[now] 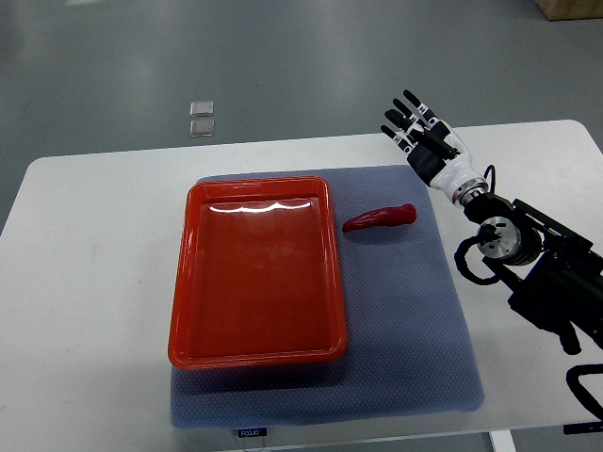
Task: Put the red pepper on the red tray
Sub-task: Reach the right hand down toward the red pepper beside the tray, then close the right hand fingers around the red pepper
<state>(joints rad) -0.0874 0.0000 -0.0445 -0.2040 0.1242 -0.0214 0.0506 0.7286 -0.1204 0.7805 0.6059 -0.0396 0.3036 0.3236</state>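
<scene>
A red pepper (381,218) lies on the blue-grey mat (405,311), just right of the red tray (193,273). The tray is rectangular and holds nothing. My right hand (419,130) hovers near the table's far edge, up and to the right of the pepper, fingers spread and holding nothing. Its arm (528,254) comes in from the right edge. The left arm is not in view.
The mat lies on a white table (85,282). Two small clear squares (201,118) lie on the grey floor beyond the table's far edge. A brown box corner (573,9) shows at the top right.
</scene>
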